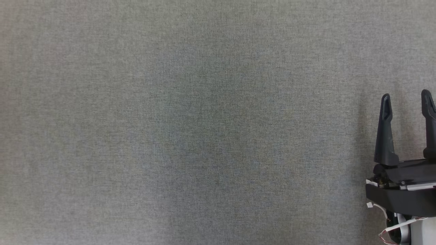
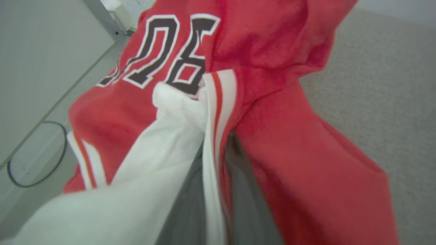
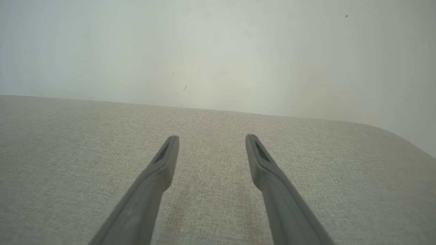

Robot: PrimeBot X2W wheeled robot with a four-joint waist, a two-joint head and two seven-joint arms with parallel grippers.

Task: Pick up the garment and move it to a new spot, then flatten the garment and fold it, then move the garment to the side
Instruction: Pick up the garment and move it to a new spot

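Note:
The garment [image 2: 272, 51] is red fleece with white sleeves, a red-and-white striped trim and dark numbers outlined in white. It hangs bunched in the left wrist view, above the edge of the grey fabric surface [image 2: 374, 85]. My left gripper [image 2: 218, 136] is shut on the garment's striped trim, its dark fingers [image 2: 245, 190] half wrapped by the cloth. My right gripper [image 1: 406, 95] stands open at the lower right of the head view, over bare grey fabric, nothing between its fingers [image 3: 160, 170].
The grey fabric surface [image 1: 204, 122] spreads across the head view. Its far edge meets a pale wall [image 3: 218, 51]. In the left wrist view, a black cable loop [image 2: 37, 153] lies on the pale floor and a metal frame corner [image 2: 109, 20] shows at the top.

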